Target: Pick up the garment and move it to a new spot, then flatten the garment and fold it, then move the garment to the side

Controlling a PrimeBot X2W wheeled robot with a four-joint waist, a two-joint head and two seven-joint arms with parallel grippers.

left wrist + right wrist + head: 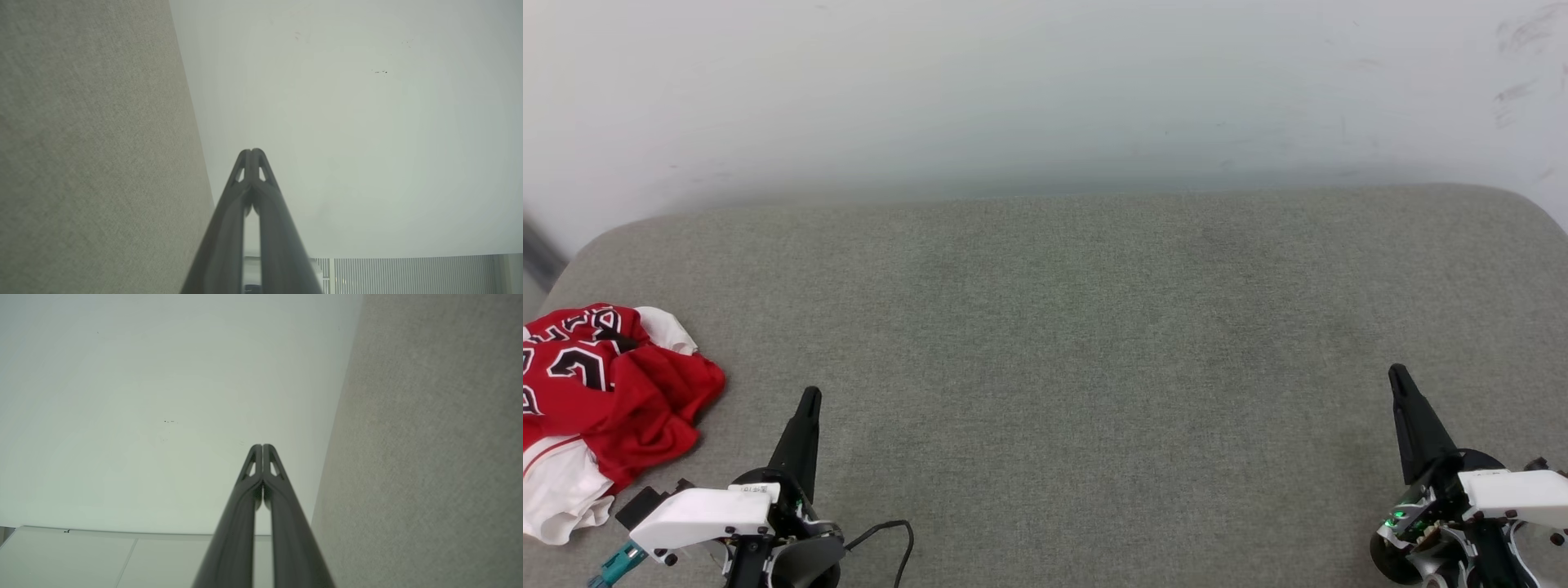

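The garment [600, 408], a red jersey with white sleeves and black white-edged lettering, lies crumpled at the left edge of the grey cushioned surface [1062, 351]. My left gripper [810, 396] is shut and empty, its tip just right of the garment and apart from it. In the left wrist view the left gripper [252, 152] has both fingers pressed together, pointing at the white wall. My right gripper [1396, 371] is shut and empty at the lower right, far from the garment. The right wrist view has the right gripper [262, 446] with its fingers touching.
A white wall [1045, 90] rises behind the cushioned surface. A black cable [890, 535] loops beside the left wrist. The cushion's rounded corners fall away at the far left and far right.
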